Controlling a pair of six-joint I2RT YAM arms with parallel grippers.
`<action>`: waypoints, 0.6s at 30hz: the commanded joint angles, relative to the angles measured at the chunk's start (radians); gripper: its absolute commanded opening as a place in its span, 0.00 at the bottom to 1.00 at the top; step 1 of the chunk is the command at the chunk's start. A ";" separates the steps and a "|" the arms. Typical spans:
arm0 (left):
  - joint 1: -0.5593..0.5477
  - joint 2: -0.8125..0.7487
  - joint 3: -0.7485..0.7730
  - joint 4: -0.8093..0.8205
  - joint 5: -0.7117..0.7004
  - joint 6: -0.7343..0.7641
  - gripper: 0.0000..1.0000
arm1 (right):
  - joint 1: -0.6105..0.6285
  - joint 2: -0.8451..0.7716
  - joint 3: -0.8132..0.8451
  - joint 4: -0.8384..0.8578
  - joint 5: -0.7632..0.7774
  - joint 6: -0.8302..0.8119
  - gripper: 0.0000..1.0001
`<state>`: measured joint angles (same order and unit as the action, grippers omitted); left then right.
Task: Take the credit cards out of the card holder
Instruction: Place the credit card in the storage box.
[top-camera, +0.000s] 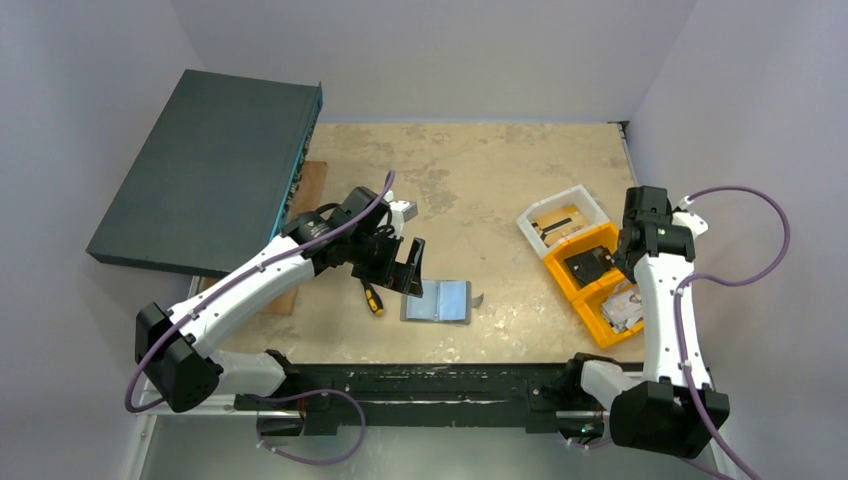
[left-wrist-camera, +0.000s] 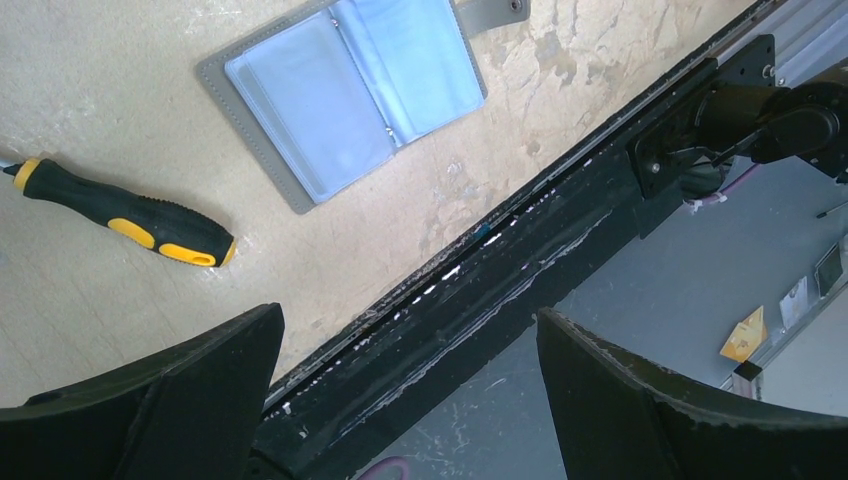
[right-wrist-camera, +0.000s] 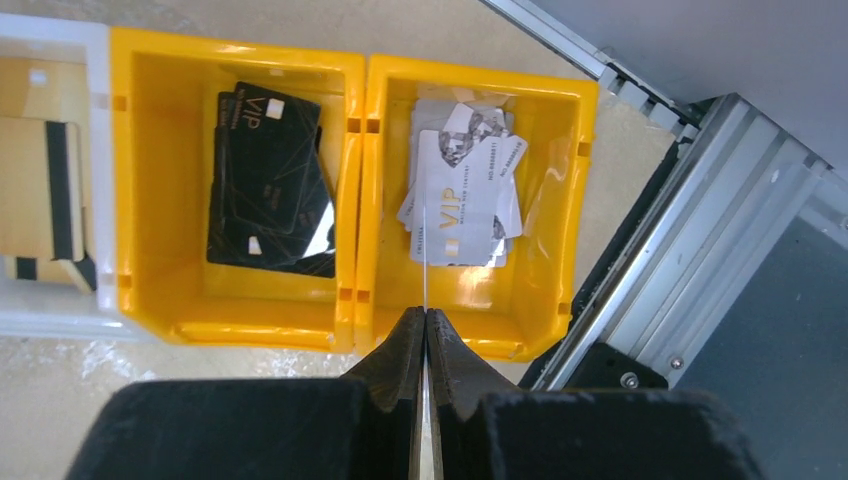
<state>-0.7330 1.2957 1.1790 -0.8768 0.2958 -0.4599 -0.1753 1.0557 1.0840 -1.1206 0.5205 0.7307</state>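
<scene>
- A worn tan desk (top-camera: 480, 170) sits between pale walls, with a big dark box (top-camera: 205, 170) overhanging the far left corner.
- The card holder (left-wrist-camera: 345, 95) lies open and flat near the middle of the near edge. Its pale blue sleeves face up, and no card shows in them from here.
- A screwdriver (left-wrist-camera: 125, 215) rests just to the left of it.
- The left gripper (left-wrist-camera: 410, 400) hovers above that spot, spread wide and carrying nothing.
- The action is at the right edge, where the right gripper (right-wrist-camera: 425, 330) is pinched tight on one card (right-wrist-camera: 425, 250), seen edge-on as a thin pale line. Its colour can't be read.
- It hangs over the silver-card bin (right-wrist-camera: 470, 75), so this looks like the drop-off.
- To do it well:
  - Keep the card centred between the bin walls.
  - Come down low before letting go.
  - Release cleanly, so the card lands on the pile rather than tipping over the rim or into the neighbouring bin.
- In the bins:
  - The silver-card bin holds a loose fan of silver cards (right-wrist-camera: 455, 200).
  - The black-card bin (right-wrist-camera: 240, 55), touching it, holds a stack of black cards (right-wrist-camera: 265, 180).
  - The white bin (right-wrist-camera: 50, 30) beyond holds tan cards (right-wrist-camera: 40, 190) with a dark stripe.
</scene>
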 joint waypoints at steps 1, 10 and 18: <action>0.006 -0.033 -0.013 0.033 0.021 0.007 0.98 | -0.039 0.059 -0.011 0.022 0.062 -0.019 0.00; -0.001 -0.038 -0.018 0.034 0.022 0.006 0.98 | -0.109 0.173 -0.028 0.069 0.053 -0.038 0.00; -0.002 -0.045 -0.024 0.043 0.035 0.005 0.99 | -0.138 0.216 -0.032 0.071 0.059 -0.023 0.00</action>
<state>-0.7334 1.2842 1.1641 -0.8711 0.3077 -0.4599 -0.3042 1.2663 1.0489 -1.0645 0.5415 0.7025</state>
